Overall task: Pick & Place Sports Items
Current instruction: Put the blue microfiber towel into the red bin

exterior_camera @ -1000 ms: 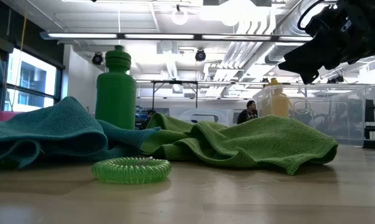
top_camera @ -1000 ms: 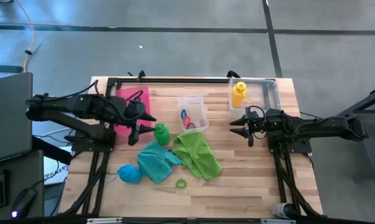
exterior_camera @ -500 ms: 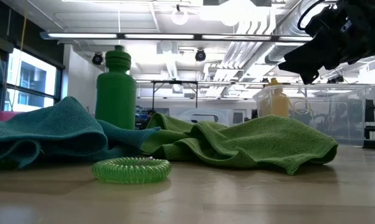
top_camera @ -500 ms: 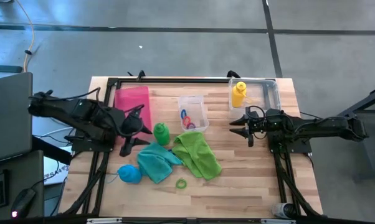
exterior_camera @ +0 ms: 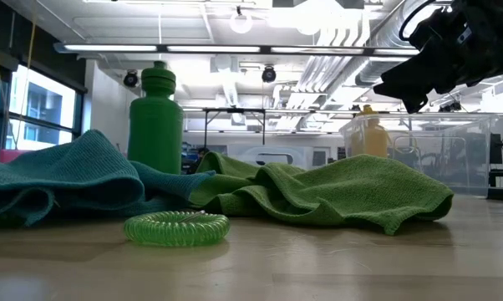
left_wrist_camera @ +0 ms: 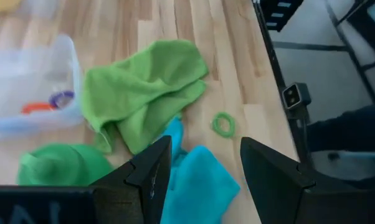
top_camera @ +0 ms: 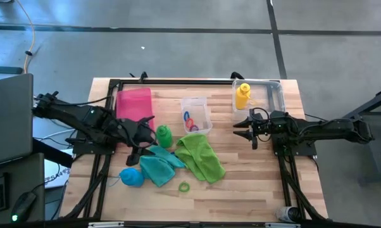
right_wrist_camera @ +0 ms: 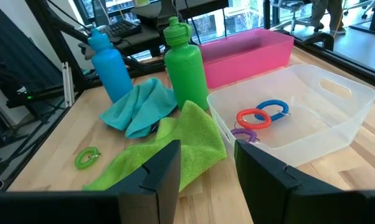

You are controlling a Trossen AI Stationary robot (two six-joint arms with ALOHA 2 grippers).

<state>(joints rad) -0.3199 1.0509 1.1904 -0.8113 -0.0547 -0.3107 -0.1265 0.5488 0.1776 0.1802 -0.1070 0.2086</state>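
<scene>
- Green bottle (top_camera: 163,135): opaque plastic, cylindrical, screw cap with narrower neck; stands upright mid-table, between the pink tray (top_camera: 135,101) and the lime green towel (top_camera: 200,156).
- Blue bottle (top_camera: 131,177): same moulded shape, near the table's front left, just beside the teal towel (top_camera: 157,164).
- Yellow bottle (top_camera: 242,95): upright inside the larger clear box (top_camera: 273,95) at the far right.
- Both towels: soft, nubbly microfibre, crumpled in loose folds, edges overlapping at table centre.
- Green ring (top_camera: 184,187): translucent coiled elastic, lying flat on the bare wood in front of the towels.
- Small clear box (top_camera: 196,116): thin glossy plastic with rounded corners; holds blue, red and purple coiled rings (right_wrist_camera: 260,118).
- Table (top_camera: 260,183): pale wood planks, black frame.
- Left gripper (top_camera: 143,140): over the teal towel, just beside the green bottle; fingers parted, nothing between them.
- Right gripper (top_camera: 239,130): in the air near the larger box, fingers apart, empty.
</scene>
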